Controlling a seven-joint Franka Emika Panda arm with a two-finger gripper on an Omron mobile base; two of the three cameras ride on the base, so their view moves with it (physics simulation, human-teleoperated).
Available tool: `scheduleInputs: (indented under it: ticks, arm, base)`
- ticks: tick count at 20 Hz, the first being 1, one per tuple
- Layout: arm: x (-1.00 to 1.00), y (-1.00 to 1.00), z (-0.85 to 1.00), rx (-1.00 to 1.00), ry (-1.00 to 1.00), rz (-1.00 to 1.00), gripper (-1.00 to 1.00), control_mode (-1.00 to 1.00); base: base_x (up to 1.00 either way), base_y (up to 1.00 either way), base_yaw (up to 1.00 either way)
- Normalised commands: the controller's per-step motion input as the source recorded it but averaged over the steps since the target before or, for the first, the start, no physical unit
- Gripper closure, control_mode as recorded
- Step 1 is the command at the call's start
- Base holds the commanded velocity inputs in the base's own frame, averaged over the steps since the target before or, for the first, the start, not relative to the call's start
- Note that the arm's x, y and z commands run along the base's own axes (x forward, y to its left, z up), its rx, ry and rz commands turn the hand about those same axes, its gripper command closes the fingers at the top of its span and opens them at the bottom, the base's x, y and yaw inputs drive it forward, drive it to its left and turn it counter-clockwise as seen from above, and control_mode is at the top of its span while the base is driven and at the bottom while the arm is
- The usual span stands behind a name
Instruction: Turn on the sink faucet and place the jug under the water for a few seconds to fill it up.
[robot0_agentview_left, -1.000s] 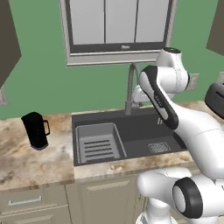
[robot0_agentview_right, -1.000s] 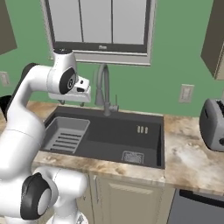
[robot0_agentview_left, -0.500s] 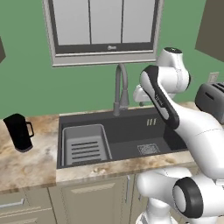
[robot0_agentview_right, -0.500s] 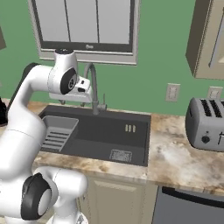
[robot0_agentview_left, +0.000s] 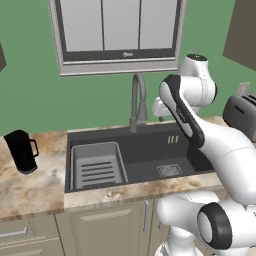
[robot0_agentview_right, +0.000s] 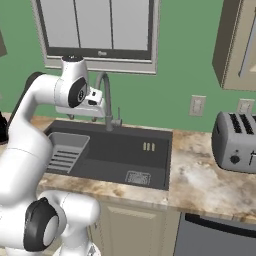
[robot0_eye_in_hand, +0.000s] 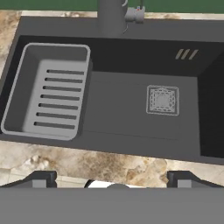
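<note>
Two dark fingertips (robot0_eye_in_hand: 41, 178) of the claw (robot0_eye_in_hand: 111, 180) showing at the bottom of the hand view, spread wide apart, open and gripping nothing. Hanging high above the sink (robot0_eye_in_hand: 131, 43), looking straight down into the dark basin. Showing in the left base view as the white hand (robot0_agentview_left: 161, 107) sitting just right of the sink faucet (robot0_agentview_left: 138, 100), near its arched spout but apart from it; showing in the right base view as the hand (robot0_agentview_right: 85, 107) just left of that faucet (robot0_agentview_right: 107, 102). Lying below: the lighter grey ribbed tray insert (robot0_eye_in_hand: 50, 98) filling the left part of the basin, and the square drain grate (robot0_eye_in_hand: 162, 100) sitting in the floor of the right part, well apart from the tray. Rising from the back rim of the sink, the faucet's thick base (robot0_eye_in_hand: 111, 17) with a small side lever (robot0_eye_in_hand: 136, 14) beside it. Standing upright on the marbled tabletop (robot0_agentview_left: 30, 187) well left of the sink, the jug (robot0_agentview_left: 21, 151), black, with its loop handle turned toward the basin, far from the claw. Sitting on the tabletop well right of the sink, a silver toaster (robot0_agentview_right: 235, 141), with wall outlets (robot0_agentview_right: 198, 105) behind it and a window (robot0_agentview_left: 117, 35) above the faucet.
</note>
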Motion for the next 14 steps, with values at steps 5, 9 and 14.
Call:
scheduleInputs:
  ticks: [5, 9, 14]
  arm:
    - [0.0, 0.0, 0.0, 0.0, 0.0, 0.0, -1.0, 1.0]
    - [0.0, -0.62, -0.37, 0.05, -0.14, 0.03, -1.0, -1.0]
    - [0.02, -0.61, -0.52, 0.02, -0.48, 0.29, -1.0, -1.0]
  base:
    - [0.0, -0.13, 0.0]
    - [0.0, -0.14, 0.0]
    - [0.0, 0.0, 0.0]
